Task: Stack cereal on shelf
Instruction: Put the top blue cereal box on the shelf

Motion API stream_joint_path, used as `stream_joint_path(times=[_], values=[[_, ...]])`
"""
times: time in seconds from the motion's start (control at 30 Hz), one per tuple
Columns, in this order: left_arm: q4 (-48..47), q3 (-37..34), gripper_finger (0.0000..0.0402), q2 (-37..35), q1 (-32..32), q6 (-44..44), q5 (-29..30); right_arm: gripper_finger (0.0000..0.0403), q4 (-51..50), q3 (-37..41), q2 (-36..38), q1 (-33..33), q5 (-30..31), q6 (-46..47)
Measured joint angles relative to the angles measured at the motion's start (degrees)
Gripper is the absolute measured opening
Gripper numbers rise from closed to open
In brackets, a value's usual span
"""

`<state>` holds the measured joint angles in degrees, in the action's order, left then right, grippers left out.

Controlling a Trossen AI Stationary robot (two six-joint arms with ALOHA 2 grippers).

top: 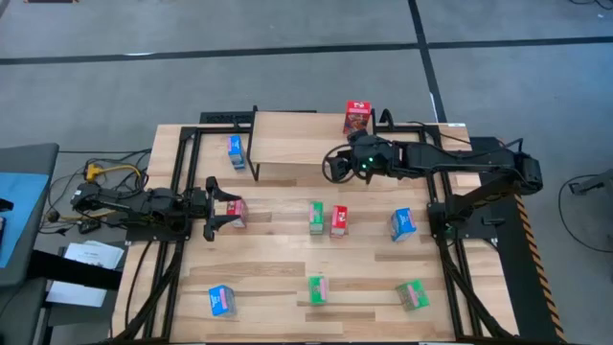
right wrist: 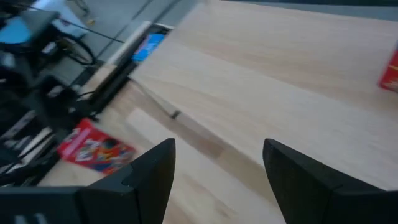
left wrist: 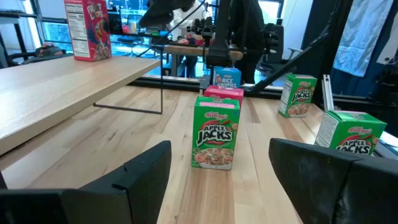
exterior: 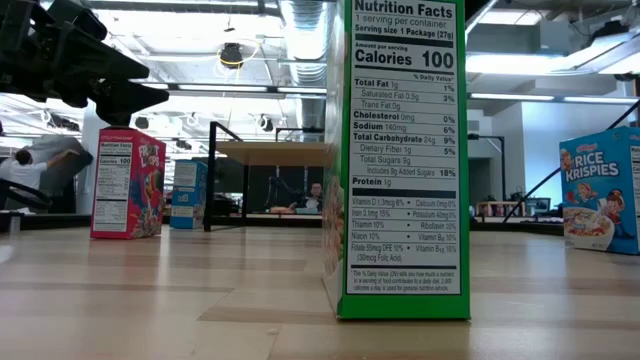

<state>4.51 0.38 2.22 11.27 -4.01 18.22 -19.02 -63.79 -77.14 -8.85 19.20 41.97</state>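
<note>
The left gripper (top: 213, 207), jaws open and empty, sits just left of a red cereal box (top: 236, 213); the right gripper (top: 337, 163), jaws also open, hovers over the shelf (top: 287, 144).

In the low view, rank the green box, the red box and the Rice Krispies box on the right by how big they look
1. Green box, largest, likely only because it is nearest.
2. Rice Krispies box and red box look about alike; the first is cut off at the edge.

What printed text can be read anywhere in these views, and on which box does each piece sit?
"Nutrition Facts", "Calories 100": side panel of the nearest green box, low view.
"Kellogg's Rice Krispies": blue box at the low view's right edge.
"Kellogg's Apple Jacks": green box, left wrist view.
"Rice Krispies": blue box farther back.
"Froot Loops", partly legible: red box on the shelf.
High-view box fronts: too small.
</note>
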Motion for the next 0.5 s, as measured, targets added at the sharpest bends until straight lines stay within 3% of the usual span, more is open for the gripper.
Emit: stream_joint_path(times=[0.3,0.5], values=[[-0.04,-0.02,0.0262,0.0,0.02,-0.61,-0.02,0.0265,1.57,0.0,2.19,5.6,0.0,-0.64],[-0.04,-0.01,0.0262,0.0,0.01,-6.76,-0.31,0.0265,1.66,0.0,3.61,7.79,0.2,-3.45]])
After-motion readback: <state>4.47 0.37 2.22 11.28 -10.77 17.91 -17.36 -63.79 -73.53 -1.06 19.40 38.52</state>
